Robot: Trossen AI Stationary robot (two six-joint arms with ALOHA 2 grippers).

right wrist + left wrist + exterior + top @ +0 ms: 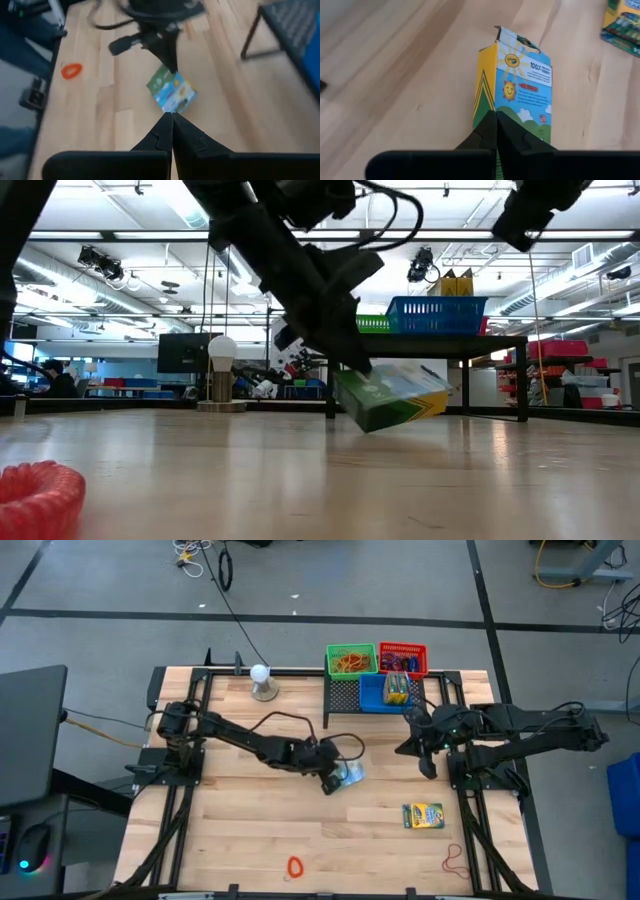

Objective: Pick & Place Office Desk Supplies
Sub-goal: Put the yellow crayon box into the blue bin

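A crayon box (pixel 350 775) with a blue sun face and a green-and-yellow side lies tilted at mid-table; it also shows in the low view (pixel 392 395) and the right wrist view (pixel 172 92). My left gripper (pixel 496 114) is shut, its tips against this box. A second crayon box (pixel 423 815) lies flat toward the near right. An orange coiled loop (pixel 294 866) and a thin rubber band (pixel 456 860) lie near the front edge. My right gripper (pixel 172 116) is shut, high over the table's right side, touching nothing. My left gripper's shut fingertips (pixel 490 125) meet the crayon box at the long edge (pixel 492 102) between its green-yellow side and its blue face, near the box's close end. The fingers slant down from the table's left. The box (pixel 392 395) sits tilted, one long edge raised. Whether its lower corner touches the wood I cannot tell.
A black mesh rack (pixel 345 695) stands at the far edge with green (pixel 352 660), red (pixel 402 658) and blue (pixel 390 692) baskets holding small items. A white ball on a round stand (pixel 262 680) sits at the far left.
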